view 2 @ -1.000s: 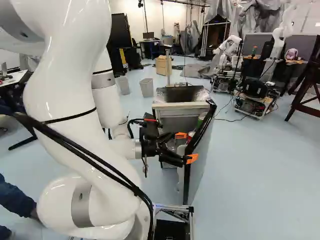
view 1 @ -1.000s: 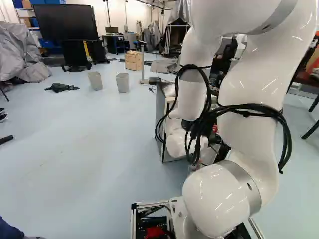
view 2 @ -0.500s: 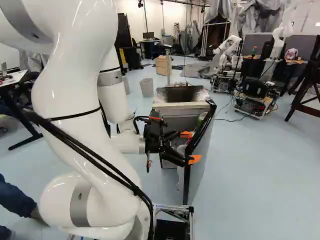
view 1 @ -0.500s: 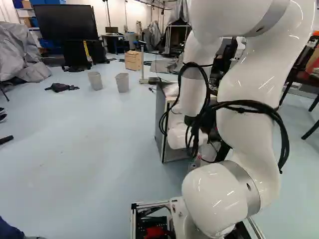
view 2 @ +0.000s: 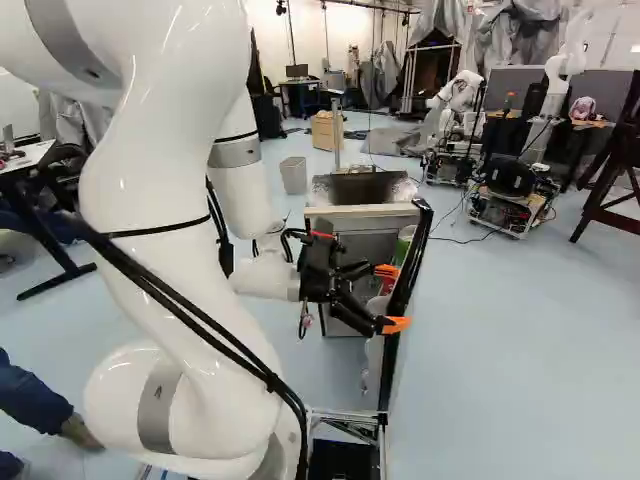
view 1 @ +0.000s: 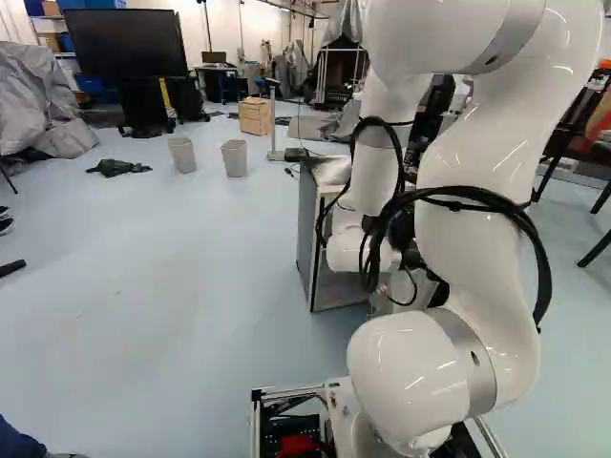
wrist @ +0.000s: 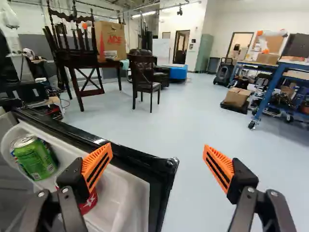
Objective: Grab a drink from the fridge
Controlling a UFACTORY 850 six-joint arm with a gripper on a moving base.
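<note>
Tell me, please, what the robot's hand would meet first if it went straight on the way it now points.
The open hand would probably meet the fridge door's black rim first, as its corner shows between the fingers. Depth is unclear, so it might just clear it.

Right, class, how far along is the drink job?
Done: the black-framed door of the grey fridge stands open. In hand: the black, orange-padded pincer is open at it, holding nothing. Left, probably: gripping the green metal can or red one in the white door bin, then removing it.
</note>
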